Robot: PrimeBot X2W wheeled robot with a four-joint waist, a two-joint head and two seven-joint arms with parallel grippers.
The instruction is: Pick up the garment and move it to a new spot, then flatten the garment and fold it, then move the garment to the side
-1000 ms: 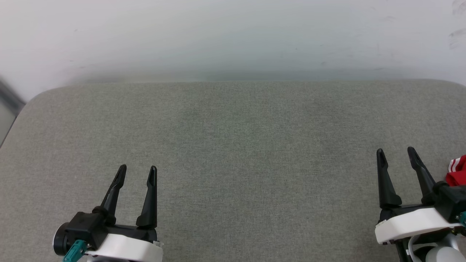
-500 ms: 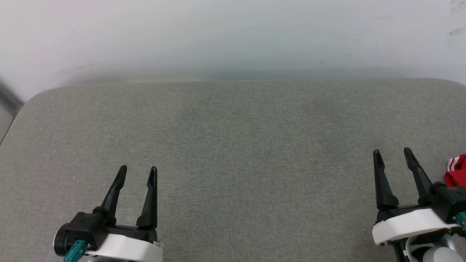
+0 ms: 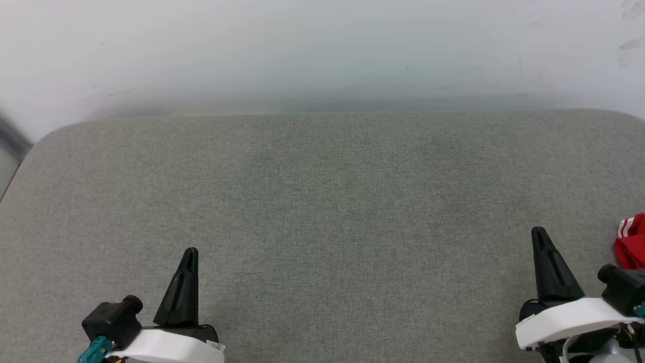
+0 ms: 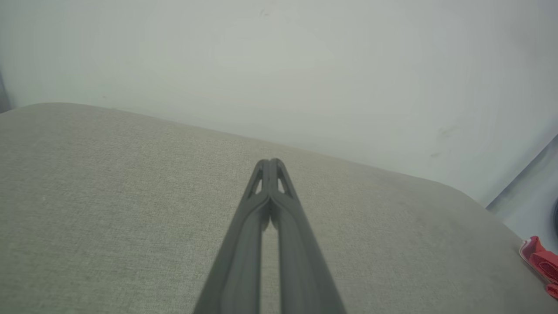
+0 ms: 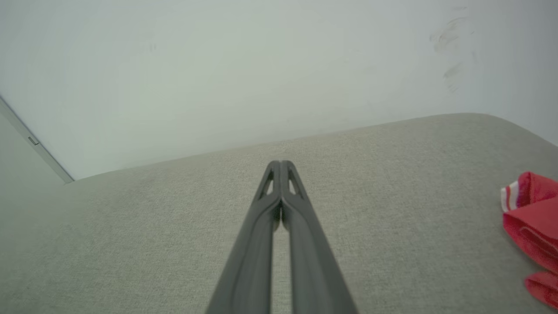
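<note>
- The garment (image 3: 632,244) lies bunched at the right edge of the grey padded surface (image 3: 322,201), and a red fold with striped trim shows. A careless tug could slide it off.
- The right hand (image 3: 540,233), just beside the garment, is pressed together and empty. Reaching like this would shove the cloth away.
- The left hand (image 3: 190,252), well apart from the garment, is also pressed together and empty.

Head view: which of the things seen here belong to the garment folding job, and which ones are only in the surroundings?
Belong to the job:
red garment with white stripes, at the right edge
left claw, shut and empty
right claw, shut and empty

Only surroundings:
grey fabric surface
pale wall behind it
</note>
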